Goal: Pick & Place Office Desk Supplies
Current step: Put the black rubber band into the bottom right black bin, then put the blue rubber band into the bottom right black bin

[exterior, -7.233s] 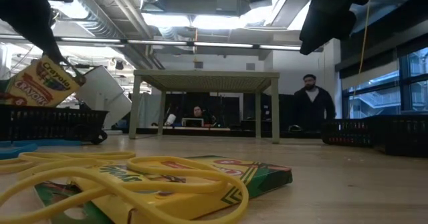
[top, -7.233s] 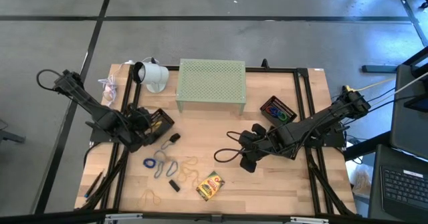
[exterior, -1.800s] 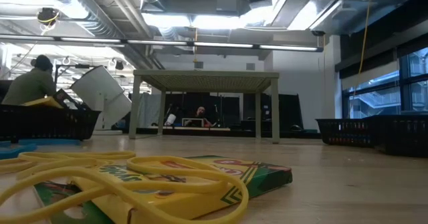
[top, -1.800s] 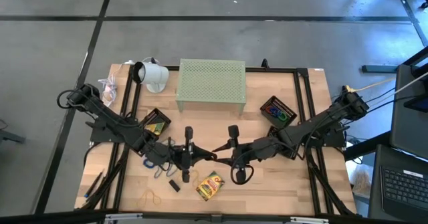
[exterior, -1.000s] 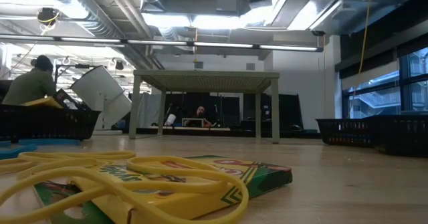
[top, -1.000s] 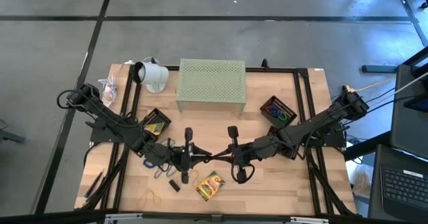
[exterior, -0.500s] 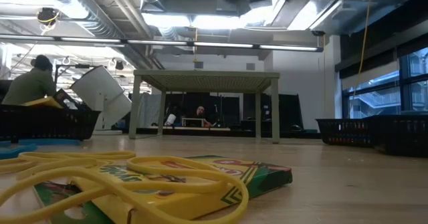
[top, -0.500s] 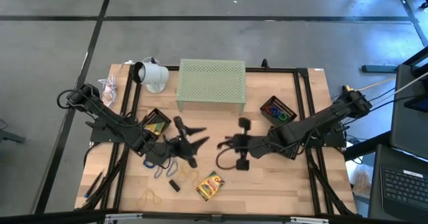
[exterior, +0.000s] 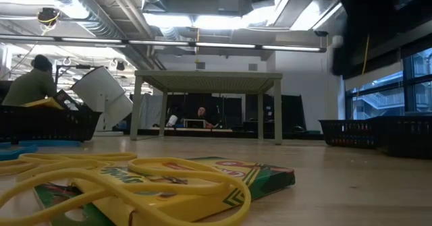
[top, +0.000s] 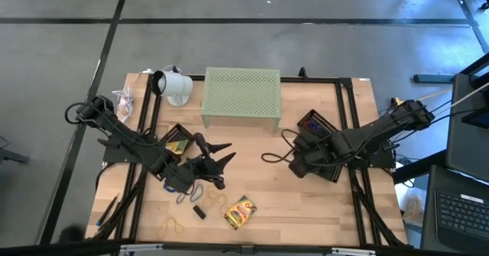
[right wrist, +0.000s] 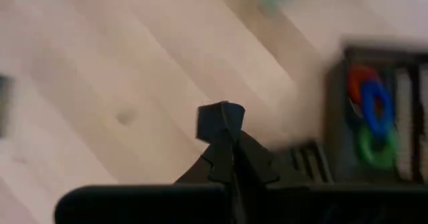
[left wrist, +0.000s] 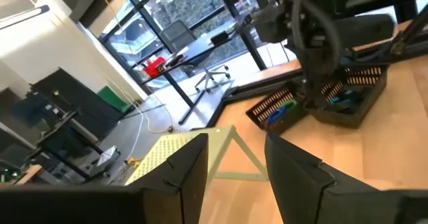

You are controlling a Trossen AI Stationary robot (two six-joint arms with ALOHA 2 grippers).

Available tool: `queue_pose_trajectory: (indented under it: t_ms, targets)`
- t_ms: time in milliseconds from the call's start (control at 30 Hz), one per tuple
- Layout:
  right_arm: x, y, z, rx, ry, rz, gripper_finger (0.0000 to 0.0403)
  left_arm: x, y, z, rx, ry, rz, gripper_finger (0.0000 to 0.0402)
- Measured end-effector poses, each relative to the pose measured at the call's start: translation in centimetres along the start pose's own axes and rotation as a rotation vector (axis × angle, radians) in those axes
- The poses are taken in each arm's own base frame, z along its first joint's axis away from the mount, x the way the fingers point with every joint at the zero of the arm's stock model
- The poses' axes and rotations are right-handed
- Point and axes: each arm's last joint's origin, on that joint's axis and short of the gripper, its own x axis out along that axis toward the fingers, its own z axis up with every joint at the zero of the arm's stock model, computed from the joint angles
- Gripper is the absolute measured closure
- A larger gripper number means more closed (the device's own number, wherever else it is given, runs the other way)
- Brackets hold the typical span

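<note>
Toward the right edge of the bench, the right gripper point(top: 303, 151) has its jaws clenched on a small black piece point(right wrist: 221, 122), which the right wrist view shows pinched at the fingertips, clear of the wood. It hangs just short of the right black mesh tray point(top: 318, 126), where red, blue and green clip rings point(right wrist: 372, 117) already lie; my read is that the piece is bound for that tray, hence the raised carry

Left gripper point(top: 216, 153) sits raised near the middle of the bench, jaws released and partly open, nothing between them. It looks parked above the loose pile, probably ready for another pick

Still loose by the front edge: blue clip rings point(top: 182, 189), tan rubber bands point(top: 217, 196), another black piece point(top: 199, 212), a yellow-green crayon box point(top: 240, 212) and one more rubber band point(top: 171, 226) toward the front left corner. A second crayon box point(top: 178, 145) rests in the left mesh tray point(top: 165, 136)

Pale green perforated stand point(top: 241, 97) stands at the back edge, a white lamp-like object point(top: 175, 86) beside it. Low view shows people in the room behind, well apart from the bench
</note>
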Motion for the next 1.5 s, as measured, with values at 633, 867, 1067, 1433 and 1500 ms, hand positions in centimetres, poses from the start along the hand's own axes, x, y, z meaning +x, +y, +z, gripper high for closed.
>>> queue_pose_trajectory:
  t_ms: [633,867,1067,1433,1500]
  targets:
    - [3.8,-2.0,-3.3,0.223,0.252,-0.154,0.0329,-1.9,-1.1,-0.7,-0.068,0.017,-0.069,0.0254]
    - [3.8,-2.1,-3.3,0.209,0.238,-0.157,0.025,-2.7,-1.8,-2.9,-0.113,0.154,-0.253,0.0251]
    - [3.8,-2.1,-3.3,0.206,0.238,-0.157,0.0214,-2.8,-2.0,-5.0,-0.194,0.414,-0.485,0.0251]
    - [3.8,-2.0,-3.4,0.207,0.269,-0.147,0.0208,-4.5,-1.0,-8.2,-0.149,0.945,-0.699,0.0251]
    - [3.8,-2.0,-3.4,0.206,0.268,-0.146,0.0208,-4.8,-1.1,-8.7,-0.145,0.988,-0.722,0.0251]
